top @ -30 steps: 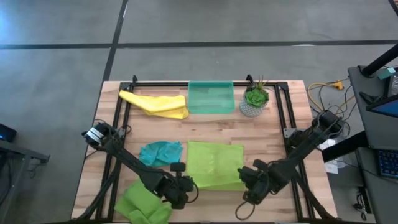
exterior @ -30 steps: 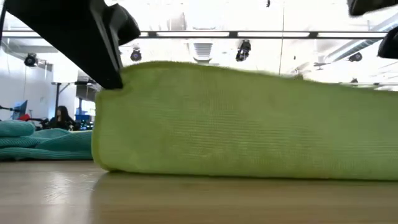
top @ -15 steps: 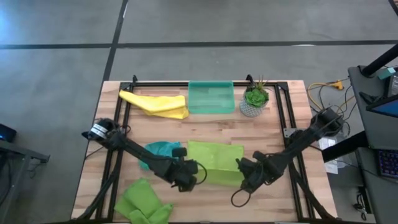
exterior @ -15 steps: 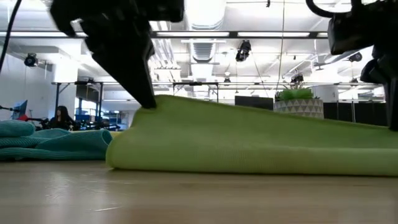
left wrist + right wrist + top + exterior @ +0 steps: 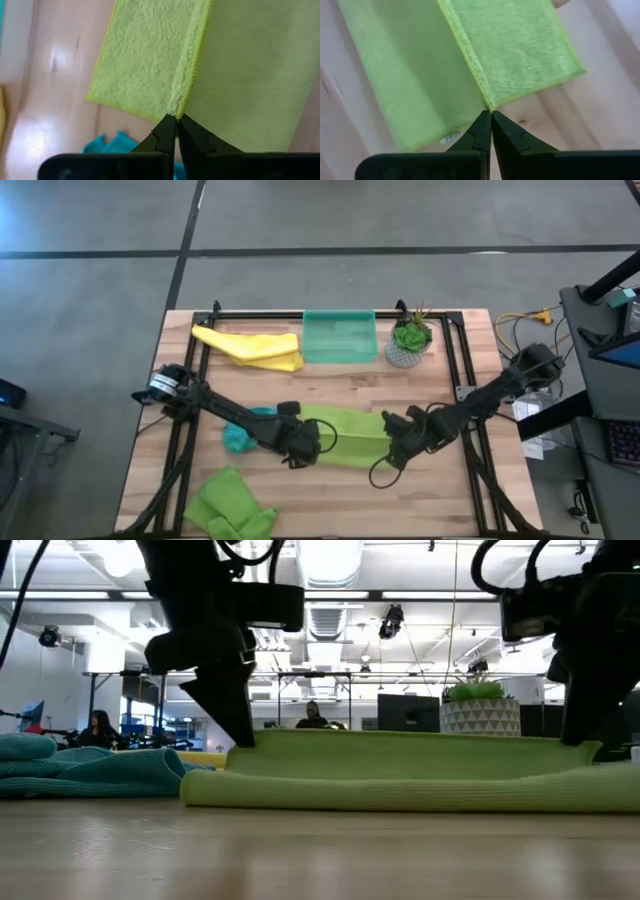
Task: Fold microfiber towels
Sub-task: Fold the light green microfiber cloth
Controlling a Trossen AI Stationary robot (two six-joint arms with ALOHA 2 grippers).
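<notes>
While both pinch the same cloth, the left gripper (image 5: 318,448) and the right gripper (image 5: 388,450) are each clamped on a corner of the lime green towel (image 5: 352,438) at mid-table. A second ago that towel lay spread wide; now its near edge has been carried over toward the far edge, so it is a narrow band and the first fold is nearly laid, pending release. The wrist views show what the high view cannot: each corner is nipped right at the hem, one layer lifted over another. The low view shows the held edge still raised above the table (image 5: 330,385). The teal towel (image 5: 238,437) seems partly hidden under the left arm.
</notes>
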